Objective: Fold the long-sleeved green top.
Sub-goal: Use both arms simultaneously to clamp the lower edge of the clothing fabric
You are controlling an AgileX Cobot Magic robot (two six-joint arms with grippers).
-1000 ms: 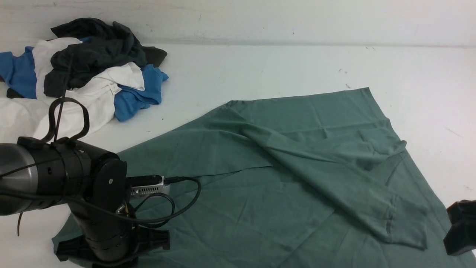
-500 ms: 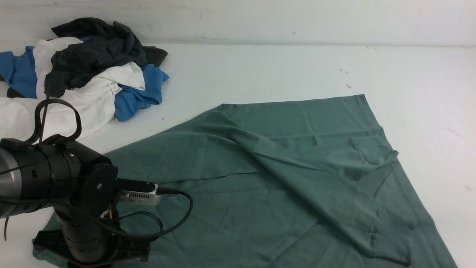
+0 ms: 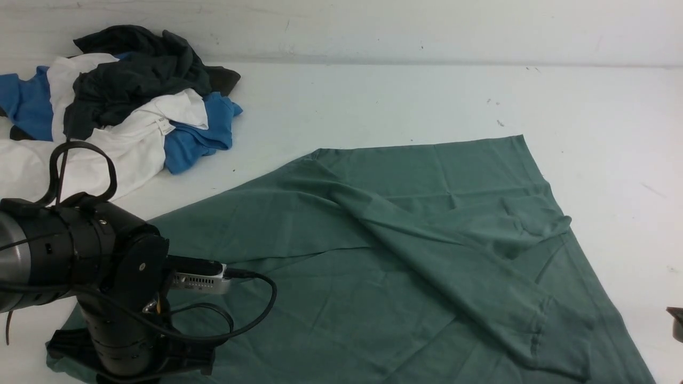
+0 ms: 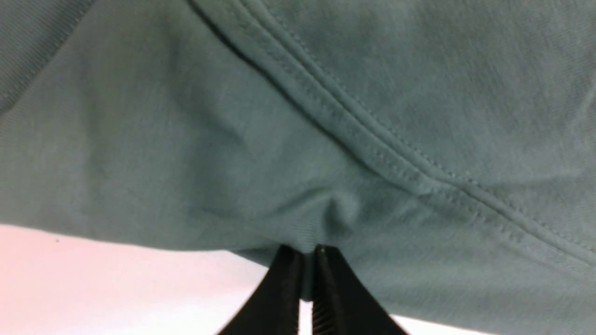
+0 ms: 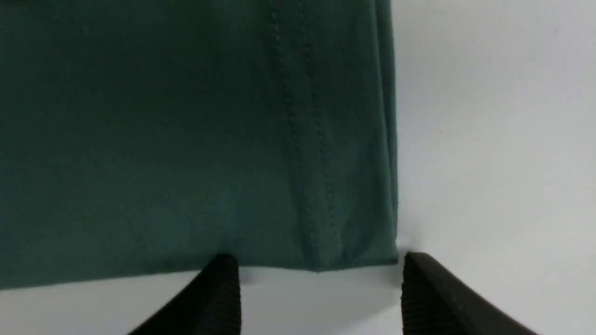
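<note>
Front view shows the large sage-green jersey long-sleeved top [image 3: 341, 298] spread flat on the white table [image 3: 373, 96]. One sleeve [image 3: 459, 261] is laid slantwise across its body. Against a second ago, the whole top has slid leftward and nearer, and the black left arm [image 3: 101, 266] at its near-left corner has shifted the same way. Since half a second ago neither the cloth nor that arm has changed place. Off the top's near-right corner a dark sliver has come back into the view's edge, where a larger black part showed a second ago.

Left wrist view has the left gripper [image 4: 307, 255] with its jaws pressed together on the top's edge, the fabric puckered just above the tips. Right wrist view has the right gripper [image 5: 316, 272] with jaws spread wide apart, straddling a stitched hem corner of the top and holding nothing.

Beyond the top's far-left side lies a heap of dark grey, white and blue clothes [image 3: 122, 101]. A small white label [image 3: 163, 126] on the white garment is too small to read.
</note>
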